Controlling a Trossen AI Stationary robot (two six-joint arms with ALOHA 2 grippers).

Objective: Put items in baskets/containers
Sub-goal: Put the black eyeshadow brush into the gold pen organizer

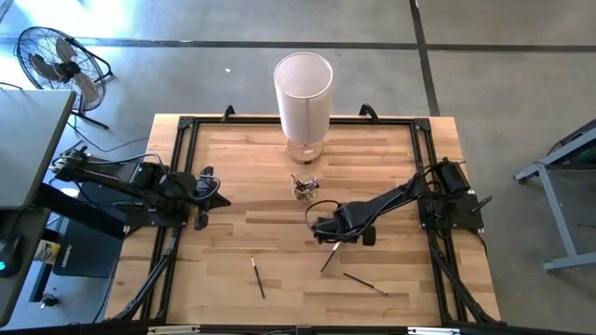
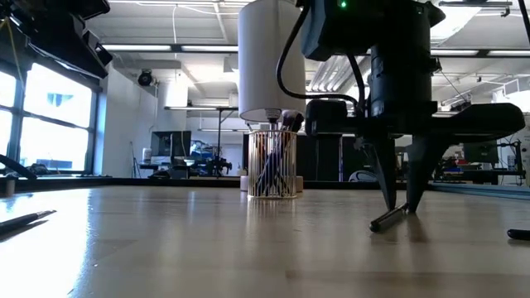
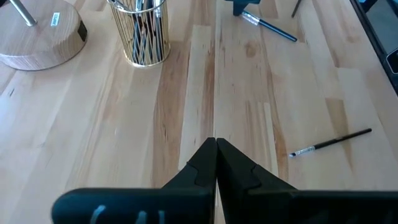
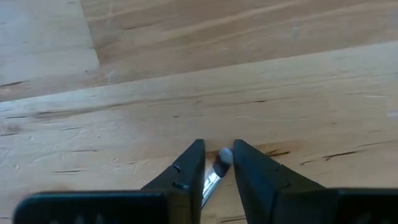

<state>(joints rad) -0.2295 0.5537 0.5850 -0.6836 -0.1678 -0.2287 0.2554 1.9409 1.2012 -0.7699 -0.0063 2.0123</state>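
The tall white cylinder [image 1: 304, 104] stands on its round wooden base at the far middle of the butcher-block table [image 1: 233, 186], and everything else is placed from it. Just in front of it is the gold wire cup [image 1: 303, 186], already bristling with several makeup brushes.

The left gripper [image 3: 216, 163] waits well to the cylinder's left, fingers pressed together and empty.

The right gripper [image 4: 217, 163] is down at the table in front of the cup and slightly right, its fingers narrowed around one brush [image 1: 329, 258] with only a sliver of gap each side, whether they actually pinch it I cannot tell. That brush looks light, stiff and thin, with a slick round handle likely to roll or pivot (bristles soft, so avoid them); a grip near mid-handle should carry best.

Two more brushes lie loose nearer the front edge: one [image 1: 257, 276] left of the cylinder's line, one [image 1: 364, 282] right.
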